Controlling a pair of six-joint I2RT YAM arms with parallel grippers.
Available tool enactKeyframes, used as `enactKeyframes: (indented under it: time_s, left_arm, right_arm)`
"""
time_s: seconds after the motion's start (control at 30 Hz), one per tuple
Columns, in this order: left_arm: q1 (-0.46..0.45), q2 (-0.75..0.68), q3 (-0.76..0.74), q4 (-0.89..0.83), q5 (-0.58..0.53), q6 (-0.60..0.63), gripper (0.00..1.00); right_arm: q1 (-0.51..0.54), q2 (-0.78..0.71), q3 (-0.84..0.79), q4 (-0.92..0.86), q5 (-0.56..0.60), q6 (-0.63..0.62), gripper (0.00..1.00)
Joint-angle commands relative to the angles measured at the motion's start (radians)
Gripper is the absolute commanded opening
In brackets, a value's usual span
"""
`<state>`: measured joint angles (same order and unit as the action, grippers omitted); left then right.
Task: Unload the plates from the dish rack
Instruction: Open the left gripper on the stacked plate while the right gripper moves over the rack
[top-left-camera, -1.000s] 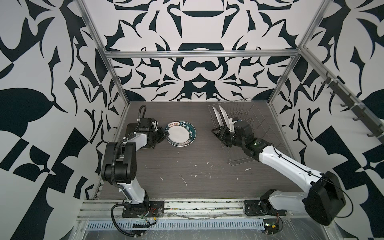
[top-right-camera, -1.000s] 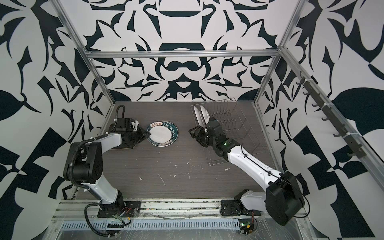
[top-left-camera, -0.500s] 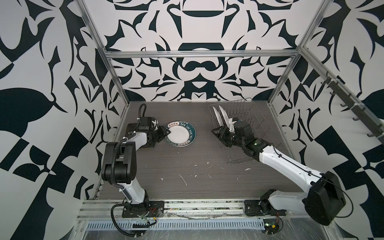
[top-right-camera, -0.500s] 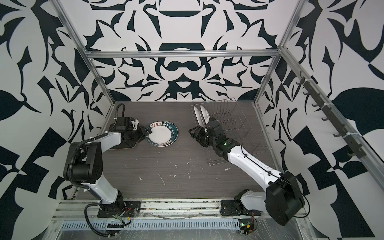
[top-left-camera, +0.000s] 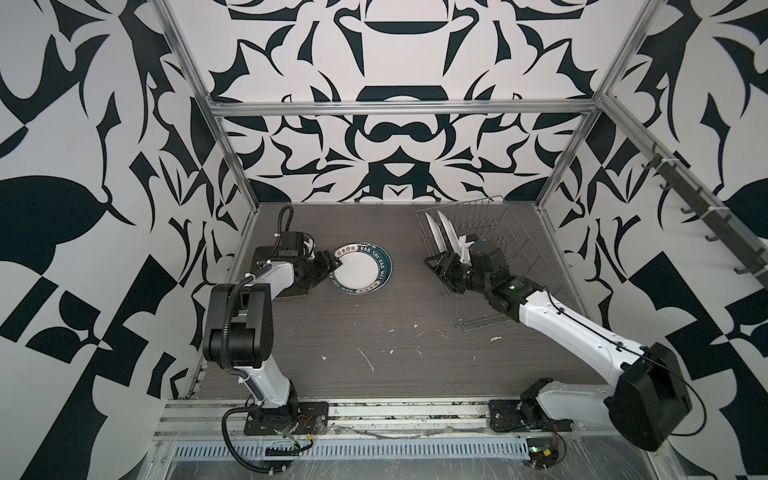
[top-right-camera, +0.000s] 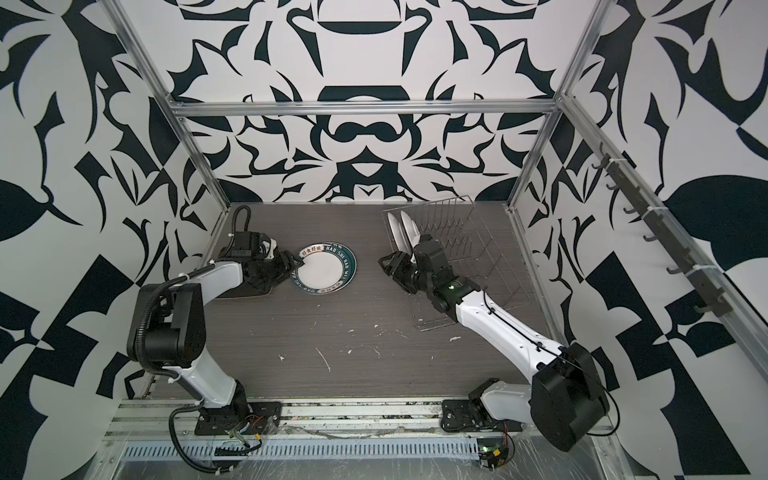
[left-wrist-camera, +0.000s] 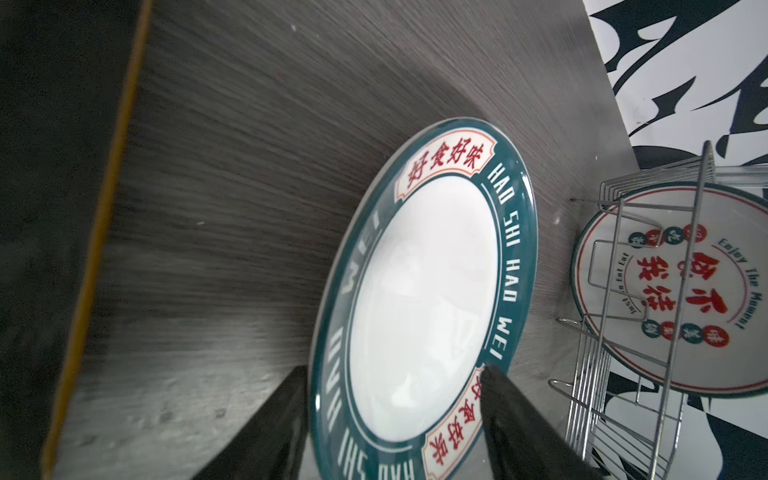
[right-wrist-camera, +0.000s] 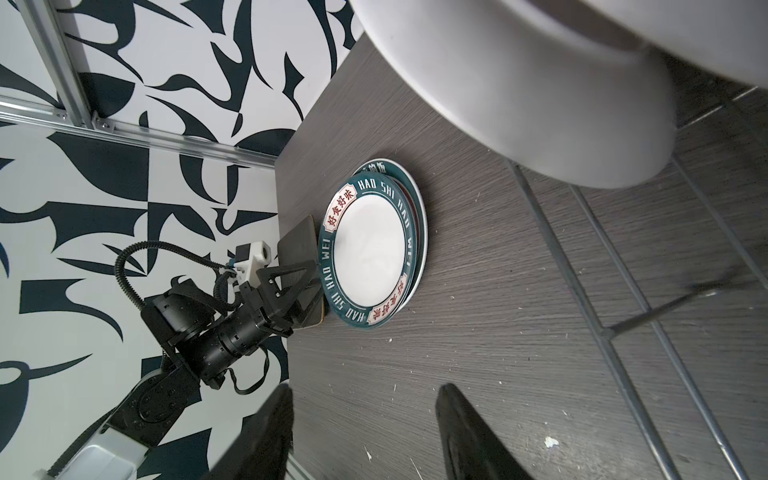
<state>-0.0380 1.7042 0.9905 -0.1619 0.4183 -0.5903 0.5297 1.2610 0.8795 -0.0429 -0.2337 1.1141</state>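
Observation:
A white plate with a dark teal lettered rim (top-left-camera: 360, 271) (left-wrist-camera: 424, 299) lies on top of another teal-rimmed plate (right-wrist-camera: 419, 195) on the table. My left gripper (top-left-camera: 334, 266) (left-wrist-camera: 394, 370) is open, its fingers straddling the top plate's near rim. Two white plates (top-left-camera: 436, 230) (top-right-camera: 400, 232) stand upright at the far end of the silver wire dish rack (top-left-camera: 498, 253) (top-right-camera: 473, 253). My right gripper (top-left-camera: 436, 266) (right-wrist-camera: 365, 390) is open and empty, just in front of those plates. The pale undersides of the plates fill the upper right of the right wrist view.
A dark rounded-square plate (right-wrist-camera: 300, 245) (top-left-camera: 261, 254) lies flat under my left arm, beside the stack. White crumbs (top-left-camera: 368, 359) dot the front of the table. The cage's metal posts and patterned walls close in the table's sides and back.
My left gripper has opened and let go of the teal-rimmed plate, which now rests on the stack. The right arm has stayed still.

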Motion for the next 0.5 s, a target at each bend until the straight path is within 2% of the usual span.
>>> enactKeyframes:
  time_s: [0.0, 0.23, 0.47]
  left_arm:
    - [-0.009, -0.011, 0.04, -0.051, -0.044, 0.015, 0.74]
    - [-0.023, 0.002, 0.061, -0.07, -0.041, 0.02, 0.82]
    - [-0.039, 0.038, 0.085, -0.059, 0.002, 0.002, 0.84]
  right_arm:
    - [-0.005, -0.033, 0.009, 0.022, -0.015, -0.025, 0.59]
    - [-0.012, -0.036, 0.01, 0.022, -0.024, -0.025, 0.59]
    - [-0.018, -0.04, 0.006, 0.021, -0.029, -0.028, 0.59]
